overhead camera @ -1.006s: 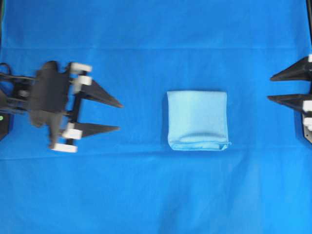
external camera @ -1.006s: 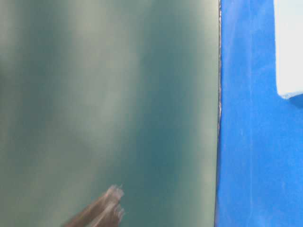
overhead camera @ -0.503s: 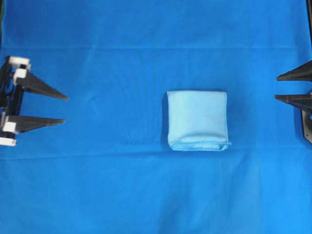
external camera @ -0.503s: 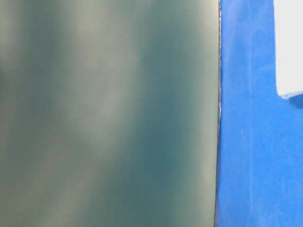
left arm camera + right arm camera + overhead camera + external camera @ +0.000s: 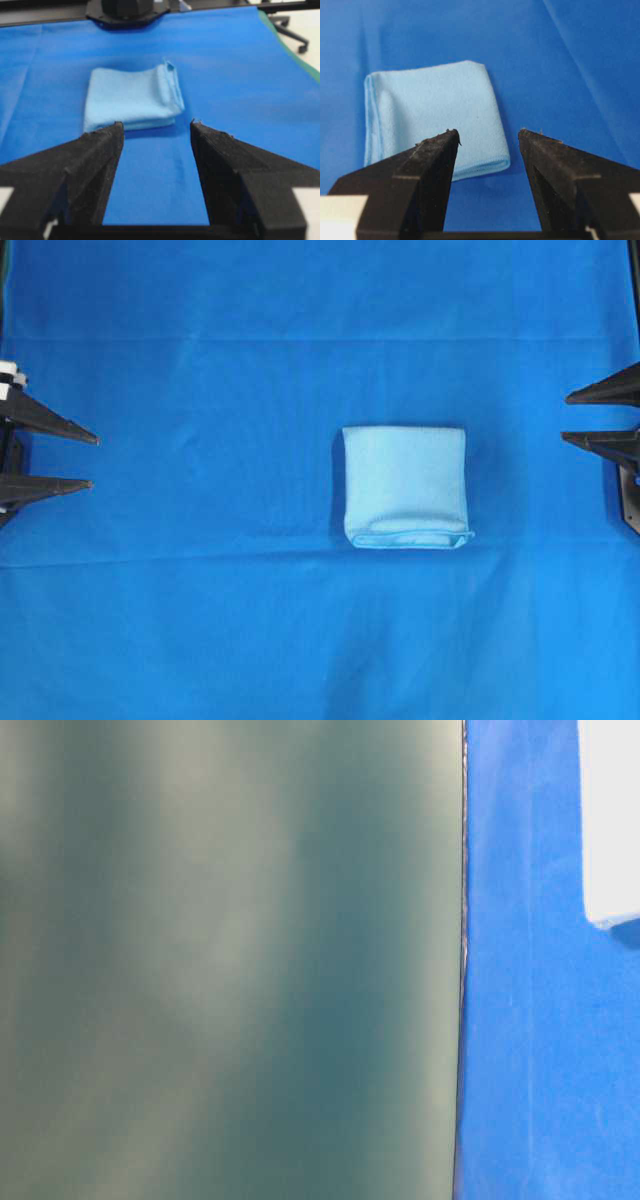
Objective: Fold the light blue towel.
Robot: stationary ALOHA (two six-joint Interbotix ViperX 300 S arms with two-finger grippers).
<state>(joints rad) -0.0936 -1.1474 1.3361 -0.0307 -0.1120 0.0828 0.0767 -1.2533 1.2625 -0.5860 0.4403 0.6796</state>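
- The light blue towel is lying near the middle of the big dark blue cloth, already doubled over into a compact, nearly square packet.
- From the left wrist view, the towel is showing at least two stacked layers along its near edge, with a small hem corner sticking up at one end.
- The left gripper is sitting at the left edge of the overhead view, fingers spread wide, holding nothing and well apart from the towel.
- The right gripper is sitting at the right edge, fingers parted more narrowly but clearly open, also holding nothing and well apart from the towel.
- The table-level view is giving little: a blurred grey-green surface, a strip of blue cloth and a pale patch that is probably the towel's corner.
- Judging by its look, the towel is handling as a soft, light, floppy thing: it is bending wherever it is lifted, and the layers are likely sliding over one another if only the top one is pinched.
- Its fine texture is probably giving the fingers a fair grip, so slipping is less of a worry than dragging the whole packet across the cloth beneath.
- If any further fold is wanted, the best hold is looking like the open hemmed edge, pinching all layers together at a corner.
- The folding is looking close to done or done.
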